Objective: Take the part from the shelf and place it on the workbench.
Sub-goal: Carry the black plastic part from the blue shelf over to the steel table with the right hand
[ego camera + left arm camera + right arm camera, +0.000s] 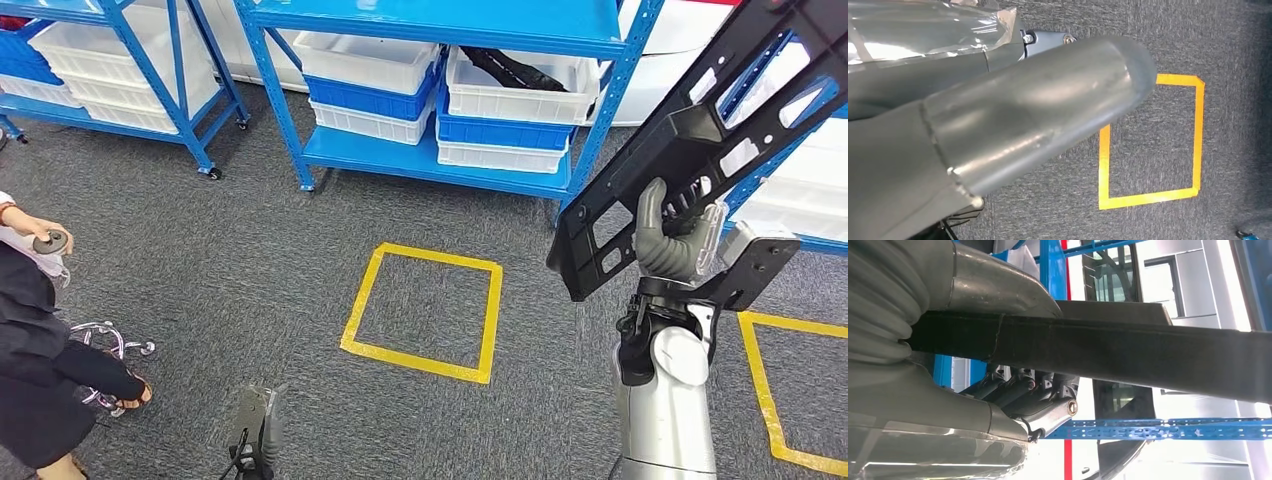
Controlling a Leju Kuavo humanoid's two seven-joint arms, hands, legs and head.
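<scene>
The right hand (pixel 672 232) grips the black part (pixel 690 140) near its lower end; most of it extends above, so it could tip and slip. The left hand is empty.

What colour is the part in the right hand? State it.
Black. The part held by the right hand shows best in the head view.

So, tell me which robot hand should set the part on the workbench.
The right robot hand: it already grips the black part, raised. The left robot hand hangs low over the carpet.
</scene>
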